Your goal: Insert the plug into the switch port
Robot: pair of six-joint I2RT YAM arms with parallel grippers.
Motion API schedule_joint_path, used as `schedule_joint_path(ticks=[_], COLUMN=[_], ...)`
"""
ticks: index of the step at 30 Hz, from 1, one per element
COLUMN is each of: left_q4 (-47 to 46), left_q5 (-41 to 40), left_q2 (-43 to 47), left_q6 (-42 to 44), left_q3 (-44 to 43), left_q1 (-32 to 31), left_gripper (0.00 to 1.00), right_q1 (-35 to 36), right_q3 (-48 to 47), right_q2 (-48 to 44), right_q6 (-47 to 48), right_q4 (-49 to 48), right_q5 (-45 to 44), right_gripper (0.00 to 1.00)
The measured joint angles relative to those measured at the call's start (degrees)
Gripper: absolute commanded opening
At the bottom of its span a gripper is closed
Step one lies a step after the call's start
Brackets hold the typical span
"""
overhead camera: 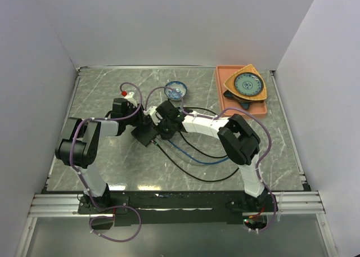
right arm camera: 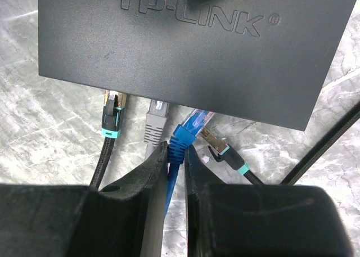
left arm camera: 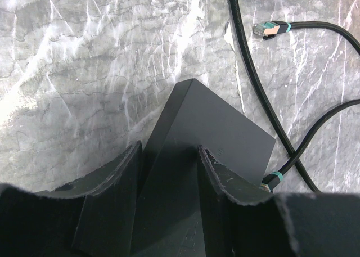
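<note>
The switch is a flat matte-black box marked TP-LINK; it also shows in the top view and the left wrist view. My left gripper is shut on the switch, one finger on each side of it. My right gripper is shut on the boot of the blue plug. The plug is tilted, with its clear tip at the switch's socket edge; I cannot tell how deep it sits. A grey plug and a black teal-banded plug sit in sockets to its left.
Another black teal-banded plug lies loose beside the blue one. A further loose plug lies on the marble table. Black and blue cables loop in front of the switch. A blue bowl and an orange tray with dishes stand behind.
</note>
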State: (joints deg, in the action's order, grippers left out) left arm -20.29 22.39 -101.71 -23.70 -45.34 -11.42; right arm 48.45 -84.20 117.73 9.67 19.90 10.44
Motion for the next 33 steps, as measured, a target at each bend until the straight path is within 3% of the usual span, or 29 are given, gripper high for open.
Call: schedule_joint_path(ticks=[21, 25, 33], left_q4=[0.02, 0.15, 1.55], left_q5=[-0.63, -0.90, -2.58], left_q2=[-0.02, -0.02, 1.09], left_q6=[0.07, 0.09, -0.09], left_q3=[-0.17, -0.28, -0.39], left_q1=[-0.11, -0.13, -0.57], left_gripper=[0.28, 0.29, 0.50], right_q1=[0.04, 0.04, 0.04], right_q3=[-4.09, -4.98, -2.34], right_q2=[3.58, 4.02, 2.86], right_q6=[-0.90, -1.07, -1.29], right_q4=[3.96, 4.98, 1.99], right_q5=[-0.48, -0.59, -0.72], right_gripper=[0.00, 0.04, 0.14])
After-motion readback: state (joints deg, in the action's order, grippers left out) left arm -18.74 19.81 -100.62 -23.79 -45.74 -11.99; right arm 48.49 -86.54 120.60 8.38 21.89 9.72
